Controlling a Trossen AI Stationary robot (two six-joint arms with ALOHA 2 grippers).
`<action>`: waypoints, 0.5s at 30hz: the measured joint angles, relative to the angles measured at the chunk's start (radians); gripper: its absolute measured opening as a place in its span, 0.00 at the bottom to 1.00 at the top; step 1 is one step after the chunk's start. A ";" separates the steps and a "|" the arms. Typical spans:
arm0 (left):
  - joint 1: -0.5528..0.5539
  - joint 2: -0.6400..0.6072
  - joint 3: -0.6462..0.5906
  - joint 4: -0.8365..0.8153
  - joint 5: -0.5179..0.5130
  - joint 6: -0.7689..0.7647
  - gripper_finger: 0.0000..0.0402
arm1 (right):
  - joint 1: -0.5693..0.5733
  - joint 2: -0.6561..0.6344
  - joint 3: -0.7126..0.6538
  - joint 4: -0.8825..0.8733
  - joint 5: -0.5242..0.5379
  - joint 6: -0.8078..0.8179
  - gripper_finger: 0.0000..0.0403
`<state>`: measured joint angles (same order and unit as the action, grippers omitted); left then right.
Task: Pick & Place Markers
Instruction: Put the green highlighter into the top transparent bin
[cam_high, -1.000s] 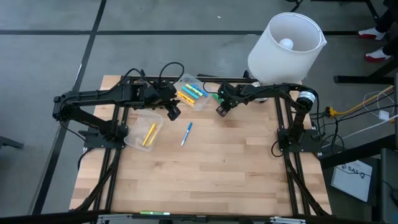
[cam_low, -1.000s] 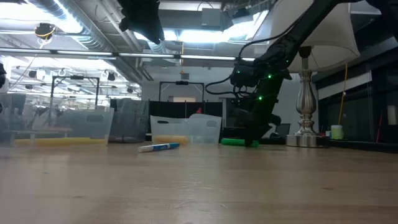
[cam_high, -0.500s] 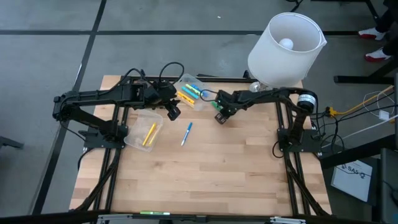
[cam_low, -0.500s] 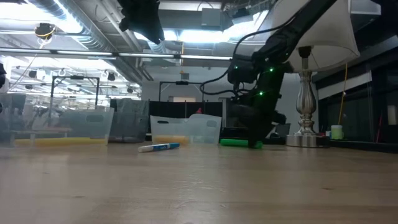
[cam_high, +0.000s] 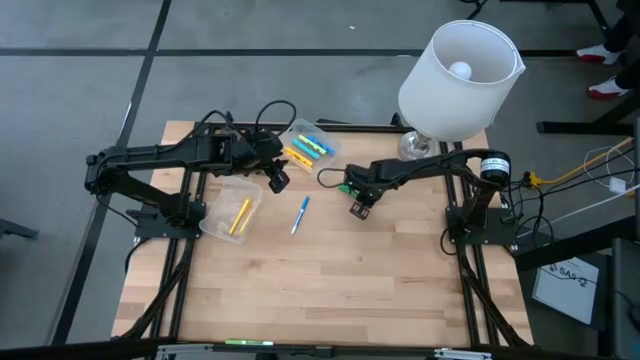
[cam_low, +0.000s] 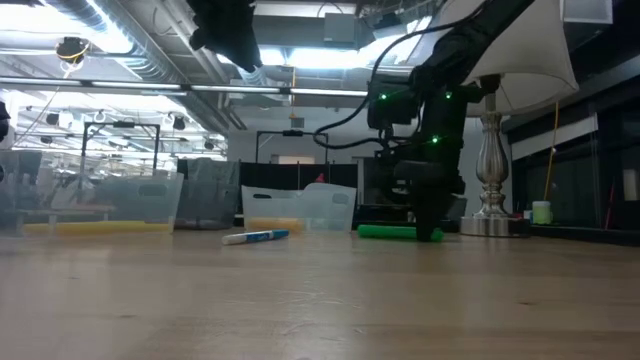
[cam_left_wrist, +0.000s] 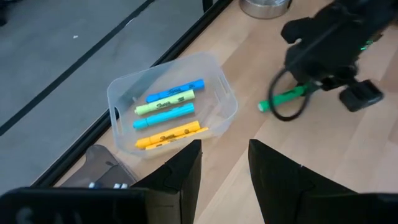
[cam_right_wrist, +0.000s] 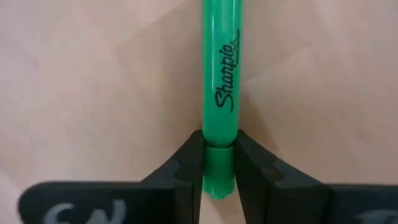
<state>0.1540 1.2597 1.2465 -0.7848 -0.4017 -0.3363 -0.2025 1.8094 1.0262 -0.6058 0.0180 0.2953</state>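
My right tool is clamped on the green marker, which lies on the bench some way from the lamp base. My left tool hangs with fingers apart above the clear container holding four markers.

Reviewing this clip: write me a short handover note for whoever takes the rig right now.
Right gripper: shut on the green marker, which lies on the table.
Left gripper: open, empty, hovering by the far container.
Far container holds four markers: two blue, a light green, a yellow. Near container holds a yellow marker. A blue marker lies loose on the table.
Done: five markers are in containers.
Left: lift and place the green marker, then pick up the loose blue one.
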 joint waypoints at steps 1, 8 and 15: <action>0.000 -0.003 0.000 -0.008 0.001 0.000 0.32 | 0.011 -0.004 -0.001 -0.001 -0.001 -0.006 0.17; 0.000 -0.038 0.000 -0.059 -0.005 -0.001 0.32 | 0.048 -0.054 -0.007 0.007 -0.084 -0.034 0.16; 0.000 -0.067 0.000 -0.061 -0.050 -0.001 0.32 | 0.057 -0.076 -0.007 0.085 -0.216 -0.045 0.16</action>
<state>0.1543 1.1927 1.2465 -0.8460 -0.4515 -0.3374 -0.1459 1.7332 1.0191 -0.5211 -0.1980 0.2507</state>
